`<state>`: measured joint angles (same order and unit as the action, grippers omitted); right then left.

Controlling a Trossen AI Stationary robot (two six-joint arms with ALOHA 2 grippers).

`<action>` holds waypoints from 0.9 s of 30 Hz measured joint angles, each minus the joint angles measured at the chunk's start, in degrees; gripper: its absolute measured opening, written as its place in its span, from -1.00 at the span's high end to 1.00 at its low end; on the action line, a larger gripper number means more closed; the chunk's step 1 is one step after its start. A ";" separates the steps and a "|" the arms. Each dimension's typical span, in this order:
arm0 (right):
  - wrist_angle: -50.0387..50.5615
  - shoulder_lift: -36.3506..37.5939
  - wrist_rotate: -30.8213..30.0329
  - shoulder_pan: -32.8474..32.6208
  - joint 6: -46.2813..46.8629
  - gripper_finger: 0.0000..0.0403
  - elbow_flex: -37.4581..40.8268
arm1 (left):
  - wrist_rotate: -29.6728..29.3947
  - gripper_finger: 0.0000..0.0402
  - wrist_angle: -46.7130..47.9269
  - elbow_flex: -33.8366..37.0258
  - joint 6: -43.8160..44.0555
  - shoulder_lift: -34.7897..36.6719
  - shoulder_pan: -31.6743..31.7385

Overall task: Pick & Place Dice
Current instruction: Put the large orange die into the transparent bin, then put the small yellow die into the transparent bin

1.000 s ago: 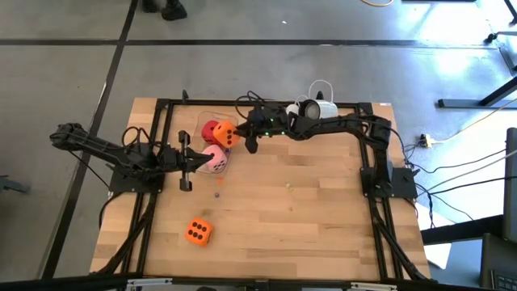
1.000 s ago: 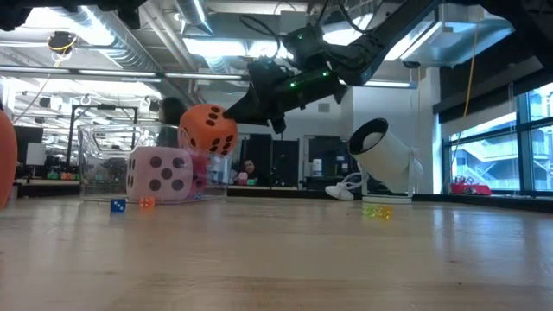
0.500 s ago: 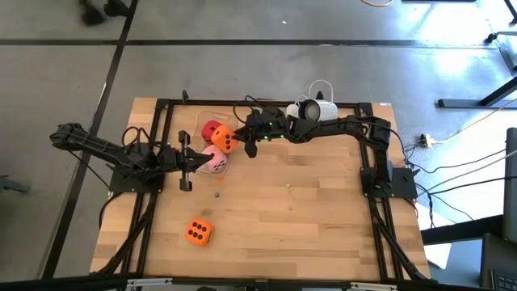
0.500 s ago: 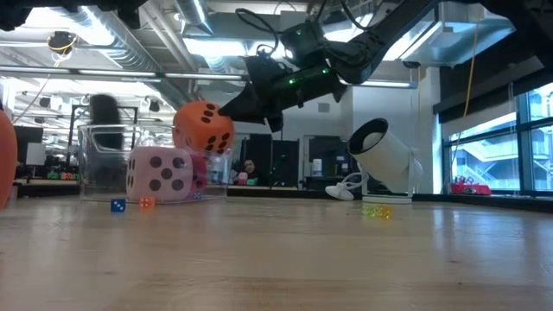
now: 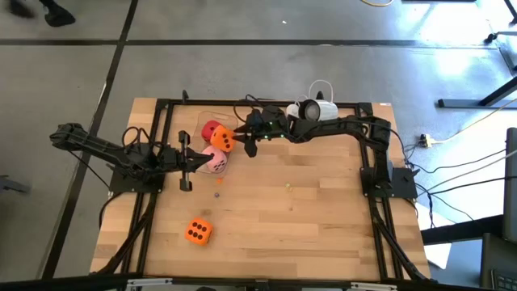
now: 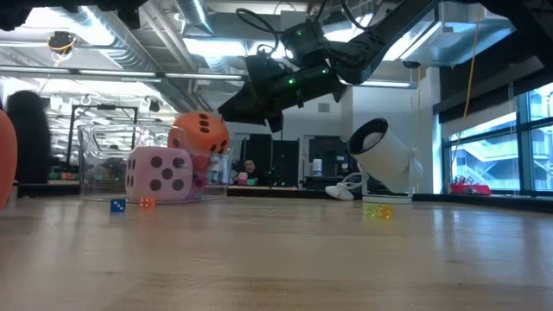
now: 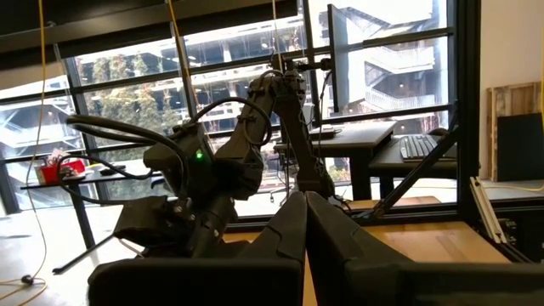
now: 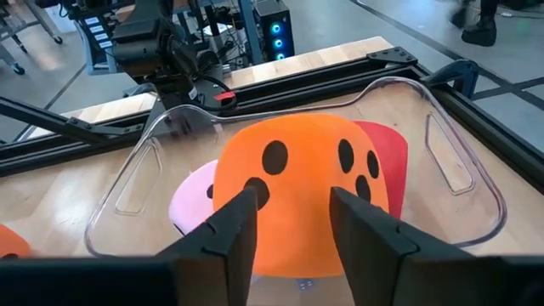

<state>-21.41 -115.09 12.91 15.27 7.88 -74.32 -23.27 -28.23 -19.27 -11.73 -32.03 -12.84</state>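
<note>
Released since a second ago: orange die (image 6: 200,134) from right claw (image 5: 235,141), now in clear tray (image 8: 459,170) holding red die (image 8: 382,157) and pink die (image 6: 159,173). Left claw (image 5: 187,159) pressed together beside tray.

Overhead camera looks straight down on the table (image 5: 307,218), a table-height one level across it, wrist cameras close behind each claw.

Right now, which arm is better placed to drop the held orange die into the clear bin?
Right. The right gripper has released the orange die onto the dice in the clear bin; the left gripper waits shut beside it.
</note>
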 joint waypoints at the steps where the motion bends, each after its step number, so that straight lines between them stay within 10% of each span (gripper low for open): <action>1: 0.00 0.01 0.00 0.00 0.29 0.24 0.00 | 0.00 0.98 0.00 0.00 0.00 0.00 -0.02; 27: 0.44 8.54 0.22 0.11 0.16 0.21 0.02 | -3.30 0.98 1.23 0.00 0.55 0.04 0.00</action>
<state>-20.97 -106.55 13.13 15.38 8.03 -74.30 -26.56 -27.00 -19.27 -11.18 -31.99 -12.84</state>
